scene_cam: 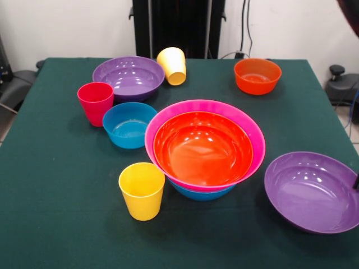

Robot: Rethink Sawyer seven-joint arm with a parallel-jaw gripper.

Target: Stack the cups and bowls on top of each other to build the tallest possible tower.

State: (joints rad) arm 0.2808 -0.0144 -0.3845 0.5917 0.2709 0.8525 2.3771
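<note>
The tower (205, 148) stands mid-table: an orange bowl (203, 147) sits inside the big pink bowl (247, 123), which rests on a blue bowl (201, 194). No cup is on it. A yellow cup (142, 190) stands upright in front left of it. A red-pink cup (96, 102) stands upright at the left beside a second blue bowl (129, 125). Another yellow cup (172, 65) lies tipped at the back against a purple bowl (128, 77). A small orange bowl (257, 75) sits back right. A second purple bowl (314, 191) sits flat at the front right. The gripper is out of view.
The green table cloth (56, 185) covers the table. The robot's black pedestal (178, 25) stands behind the table's far edge. A dark red piece of the arm (350, 12) shows at the top right corner. Black gear (340, 84) sits off the table's right side.
</note>
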